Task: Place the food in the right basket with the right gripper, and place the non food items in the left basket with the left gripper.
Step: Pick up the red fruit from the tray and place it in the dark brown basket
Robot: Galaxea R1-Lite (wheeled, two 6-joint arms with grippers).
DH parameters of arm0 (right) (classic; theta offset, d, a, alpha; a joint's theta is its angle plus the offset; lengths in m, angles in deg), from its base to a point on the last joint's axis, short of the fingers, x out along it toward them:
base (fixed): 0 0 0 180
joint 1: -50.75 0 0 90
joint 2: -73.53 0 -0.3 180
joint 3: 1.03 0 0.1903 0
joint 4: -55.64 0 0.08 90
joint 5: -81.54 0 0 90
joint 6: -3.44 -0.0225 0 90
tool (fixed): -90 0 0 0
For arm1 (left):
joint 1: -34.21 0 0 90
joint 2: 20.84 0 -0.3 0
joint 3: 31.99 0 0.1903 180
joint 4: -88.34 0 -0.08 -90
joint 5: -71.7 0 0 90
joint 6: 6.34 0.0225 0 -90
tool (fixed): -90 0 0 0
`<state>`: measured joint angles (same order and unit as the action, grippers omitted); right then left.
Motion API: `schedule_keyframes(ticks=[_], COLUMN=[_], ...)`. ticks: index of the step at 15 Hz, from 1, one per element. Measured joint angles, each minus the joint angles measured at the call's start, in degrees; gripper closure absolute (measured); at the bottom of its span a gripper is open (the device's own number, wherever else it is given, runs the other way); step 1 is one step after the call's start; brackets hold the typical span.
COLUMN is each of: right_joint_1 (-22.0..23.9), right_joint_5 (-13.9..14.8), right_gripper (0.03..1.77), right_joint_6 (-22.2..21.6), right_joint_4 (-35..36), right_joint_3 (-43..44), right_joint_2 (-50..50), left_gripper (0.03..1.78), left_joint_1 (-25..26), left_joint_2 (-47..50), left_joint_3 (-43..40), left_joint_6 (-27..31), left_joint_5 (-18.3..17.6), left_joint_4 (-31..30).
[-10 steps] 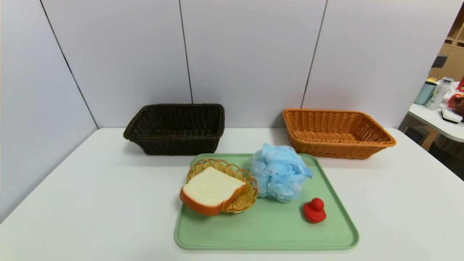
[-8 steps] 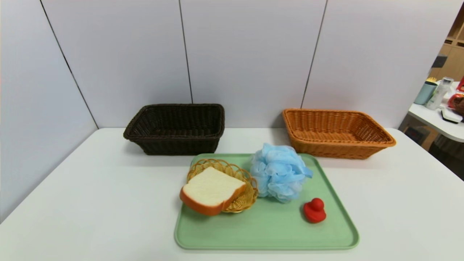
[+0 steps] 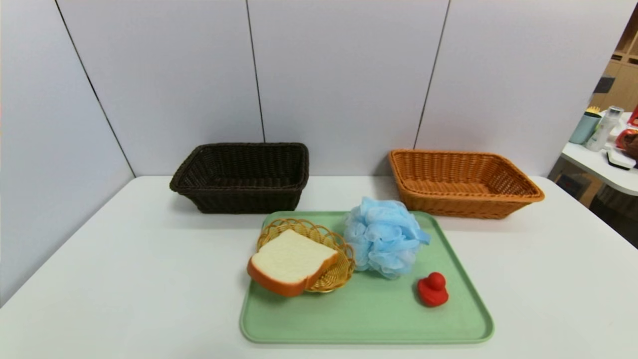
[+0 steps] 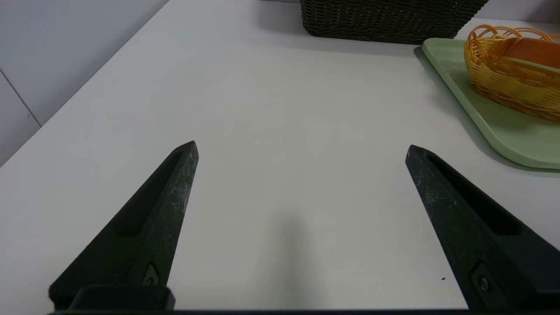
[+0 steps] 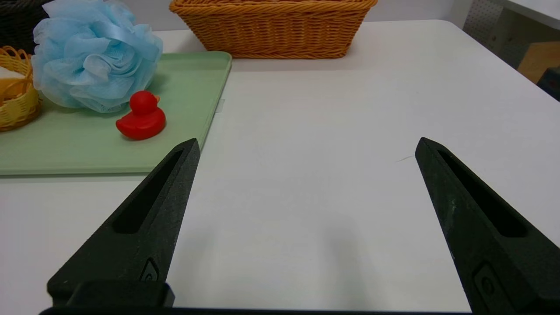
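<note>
A slice of bread (image 3: 290, 261) leans on a small yellow wicker basket (image 3: 319, 249) on the green tray (image 3: 369, 319). Beside it lie a blue bath pouf (image 3: 384, 235) and a red rubber duck (image 3: 432, 289). The dark left basket (image 3: 242, 175) and the orange right basket (image 3: 461, 182) stand at the back; nothing shows inside either. My left gripper (image 4: 302, 148) hovers open over bare table left of the tray. My right gripper (image 5: 306, 146) hovers open over bare table right of the tray, the duck (image 5: 141, 117) and pouf (image 5: 94, 54) ahead of it. Neither gripper shows in the head view.
The white table (image 3: 124, 279) ends at grey wall panels behind the baskets. A second table with bottles and cups (image 3: 605, 129) stands off to the far right. Open table surface lies on both sides of the tray.
</note>
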<state>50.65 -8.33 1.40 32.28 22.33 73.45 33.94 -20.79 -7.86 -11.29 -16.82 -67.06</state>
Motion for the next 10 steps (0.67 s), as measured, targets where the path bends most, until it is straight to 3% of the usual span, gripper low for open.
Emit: schedule_keyframes(ticks=[10], right_joint_1=[0.0], right_joint_5=[-0.1], right_gripper=[0.1], right_joint_6=[1.0], right_joint_4=[0.0], right_joint_3=[0.1], right_joint_2=[0.0], left_gripper=[0.12], left_joint_1=[0.0], left_joint_2=[0.0], left_joint_3=[0.0], left_joint_6=[1.1], left_joint_5=[0.1], left_joint_4=[0.2])
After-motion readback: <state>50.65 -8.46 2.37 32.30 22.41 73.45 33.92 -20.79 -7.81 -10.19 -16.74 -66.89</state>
